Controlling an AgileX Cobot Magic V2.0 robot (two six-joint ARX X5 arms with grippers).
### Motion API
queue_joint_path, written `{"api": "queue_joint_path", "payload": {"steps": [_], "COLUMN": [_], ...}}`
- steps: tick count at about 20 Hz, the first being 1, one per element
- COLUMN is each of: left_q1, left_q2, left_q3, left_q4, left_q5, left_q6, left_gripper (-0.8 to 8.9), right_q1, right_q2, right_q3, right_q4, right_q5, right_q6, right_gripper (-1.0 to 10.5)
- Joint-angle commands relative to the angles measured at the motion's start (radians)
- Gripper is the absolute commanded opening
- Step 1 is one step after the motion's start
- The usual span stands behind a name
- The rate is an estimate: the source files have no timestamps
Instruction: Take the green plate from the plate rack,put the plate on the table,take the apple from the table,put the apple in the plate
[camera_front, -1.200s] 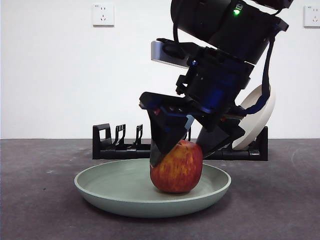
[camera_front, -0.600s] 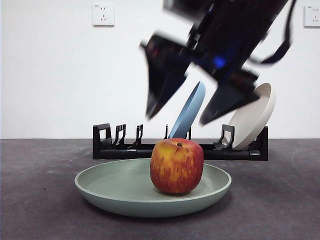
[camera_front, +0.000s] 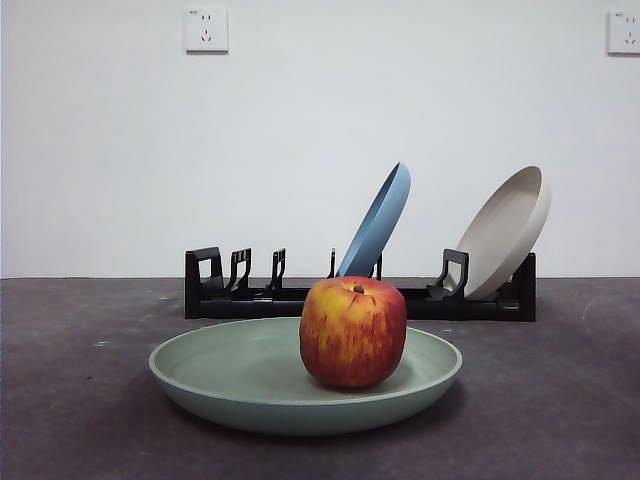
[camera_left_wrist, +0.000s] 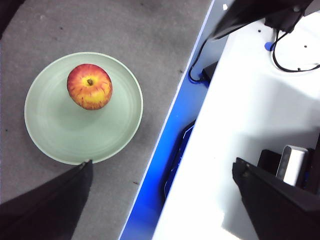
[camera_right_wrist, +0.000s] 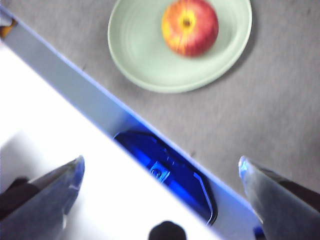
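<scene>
Claw gone from apple (camera_front: 353, 332)

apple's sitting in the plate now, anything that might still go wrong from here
The apple sits off-centre in the shallow green plate, nearer one rim, so a knock to the table might roll it out. The blue plate and beige plate lean steeply in the plate rack; a jolt might tip them. Both claws, left and right, are open and well away.
</scene>
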Motion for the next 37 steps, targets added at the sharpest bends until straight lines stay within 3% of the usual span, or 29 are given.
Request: {"api": "queue_joint_path", "payload": {"steps": [1,3,4,8,9,37], "left_q1": [-0.001,-0.001,-0.001,-0.001,-0.001,-0.001], "left_q2": [0.001,0.001,0.001,0.001,0.001,0.001], "left_q3": [-0.001,-0.001,-0.001,-0.001,-0.001,-0.001], "left_q4": [-0.010,-0.019,-0.027,-0.041,-0.041,0.015], "left_q5": [0.000,0.001,0.001,0.001,0.001,-0.005], "left_q6": [-0.006,-0.006,-0.006,-0.007,-0.008,-0.007], "left_gripper": [4.69,4.52,3.93,-0.20,-0.05,-0.04], "right_q1": [0.002,0.002,0.002,0.002,0.002,0.002], "right_q2": [-0.031,-0.049,-0.054,-0.061,-0.061,-0.061], "right_q3": [0.000,0.000,0.000,0.000,0.000,0.000], "right_q4": [-0.035,-0.045,-0.045,-0.045,-0.045,-0.046], "right_q5": [-0.018,-0.018,-0.018,-0.018,-0.019,-0.014], "right_q6": [0.022,0.022,0.022,0.022,0.021,0.021], "right_gripper": [6.0,5.0,4.2,0.3,-0.3,0.0]}}
